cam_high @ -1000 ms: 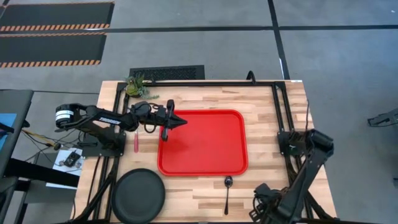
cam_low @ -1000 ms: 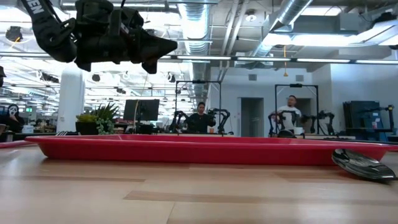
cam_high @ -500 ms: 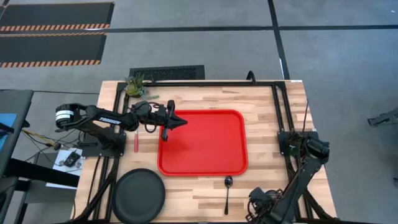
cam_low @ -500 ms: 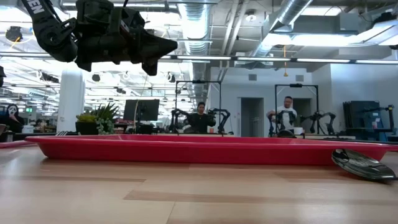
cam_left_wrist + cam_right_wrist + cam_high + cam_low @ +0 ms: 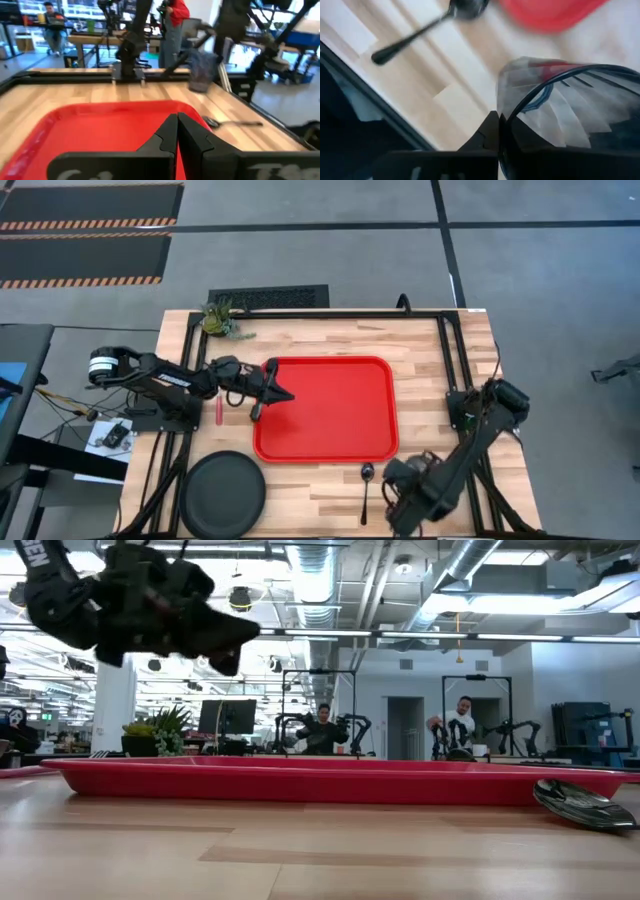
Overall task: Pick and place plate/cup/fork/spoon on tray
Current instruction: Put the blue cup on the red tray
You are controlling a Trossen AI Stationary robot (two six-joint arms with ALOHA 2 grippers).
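The red tray (image 5: pixel 330 415) lies mid-table with nothing on it. My left gripper (image 5: pixel 287 395) hovers shut above its left rim. The black plate (image 5: pixel 222 493) rests at the near left, and the red-handled fork (image 5: pixel 219 411) lies left of the tray. The dark spoon (image 5: pixel 366 488) lies on the wood just near of the tray. Right of the spoon my right gripper (image 5: pixel 498 122) is shut on the see-through cup (image 5: pixel 560 105), which the left wrist view shows beyond the tray as a cup (image 5: pixel 202 72) under that arm. My right gripper pinches the cup's wall at the rim (image 5: pixel 512 111), one finger on the mouth side and one outside. The fingers come from above, slanting down. Whether the cup's base is on the table I cannot tell.
A small potted plant (image 5: pixel 220 320) stands at the far left corner. Black frame rails (image 5: pixel 445 360) run along the table's far and side edges. Bare wood (image 5: pixel 430 420) lies between the tray and the right rail. People sit in the room beyond the table.
My right arm has swung in from the near right corner toward the spoon and the tray's near right corner. My left gripper has drifted a little toward the near edge over the tray's left rim, staying shut.
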